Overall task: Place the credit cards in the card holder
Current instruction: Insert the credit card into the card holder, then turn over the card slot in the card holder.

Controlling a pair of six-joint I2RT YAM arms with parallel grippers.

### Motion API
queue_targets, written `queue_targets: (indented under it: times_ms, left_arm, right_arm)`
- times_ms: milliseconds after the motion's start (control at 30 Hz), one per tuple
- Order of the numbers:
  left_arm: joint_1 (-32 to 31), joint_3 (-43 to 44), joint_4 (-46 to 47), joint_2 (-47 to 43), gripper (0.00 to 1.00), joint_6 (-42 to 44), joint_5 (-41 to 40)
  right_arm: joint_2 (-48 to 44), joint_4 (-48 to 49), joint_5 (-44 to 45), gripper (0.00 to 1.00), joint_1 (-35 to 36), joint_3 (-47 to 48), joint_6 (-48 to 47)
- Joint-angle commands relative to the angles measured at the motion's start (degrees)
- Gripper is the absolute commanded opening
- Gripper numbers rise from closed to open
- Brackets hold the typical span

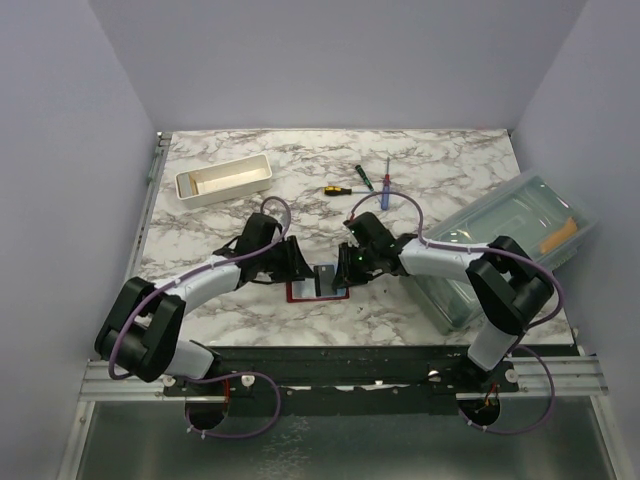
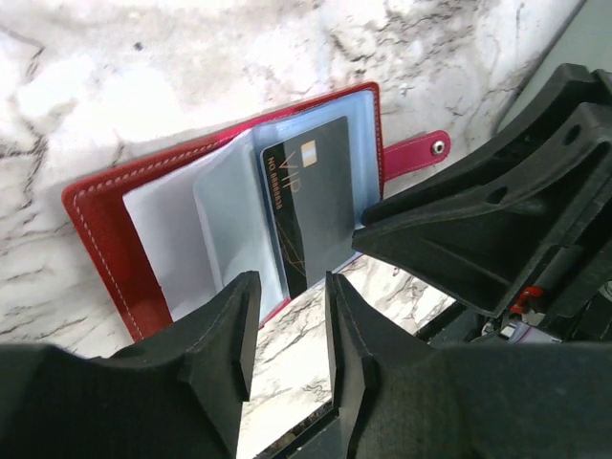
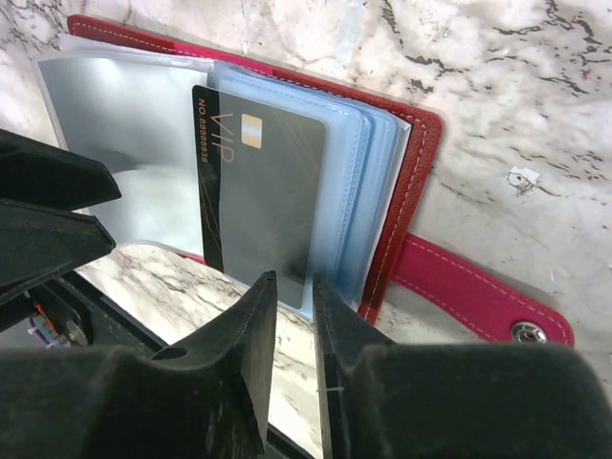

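**Clerk:** Top view, first entry?

**Checker:** One red card holder (image 1: 300,293), lying open on the marble surface (image 1: 420,160), just toward 6 o'clock of centre. The left gripper (image 1: 305,270) is at its 9 o'clock side and the right gripper (image 1: 343,268) at its 3 o'clock side. Both are close over it.

**Clerk:** Other stock?

**Checker:** One white tray (image 1: 223,183) at 10 o'clock. Three screwdrivers (image 1: 362,176) near 12 o'clock. One clear box (image 1: 505,245) at 3 o'clock.

**Clerk:** Left wrist view?

**Checker:** The holder is spread open with its clear sleeves (image 2: 220,229) fanned. One dark credit card (image 2: 311,206), marked VIP, sits in a sleeve. The snap strap (image 2: 416,151) sticks out at 2 o'clock. The left gripper's fingers are a narrow slot apart at 6 o'clock, with a sleeve's edge at their tips. Whether they pinch it, I cannot tell.

**Clerk:** Right wrist view?

**Checker:** The same card, in the sleeve stack. The right gripper's fingers are nearly together at 6 o'clock, by the card's lower edge. The strap lies on the surface at 4 o'clock.
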Motion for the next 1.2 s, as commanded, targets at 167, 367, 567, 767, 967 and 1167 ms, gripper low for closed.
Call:
queue_targets:
  times_ms: [167,367,567,767,967,1167]
  left_arm:
    - [-2.44,2.25,4.23,4.94,0.21,-1.68,2.25]
    - [-3.23,2.20,4.62,8.75,0.16,-1.36,-0.35]
    - [-3.78,1.82,4.62,10.39,0.14,-1.12,-2.19]
    - [-3.96,1.09,5.98,11.51,0.12,-1.27,-3.05]
    - [-4.08,0.42,7.47,11.90,0.12,-1.91,-2.21]
    - [-4.30,-0.49,11.05,11.88,0.11,-4.80,0.57]
  right_arm:
    - [-3.43,-4.86,3.83,0.33,-0.16,1.94,1.37]
    - [-2.90,-5.55,4.25,0.36,-0.18,2.80,0.98]
    - [-1.51,-4.16,3.31,0.39,-0.19,2.99,0.93]
    - [-0.70,-2.53,1.44,0.39,-0.34,3.23,1.10]
    - [-0.80,0.76,-3.09,0.38,-0.27,2.58,1.43]
    - [-0.91,5.43,-7.16,0.37,-0.29,1.07,3.13]
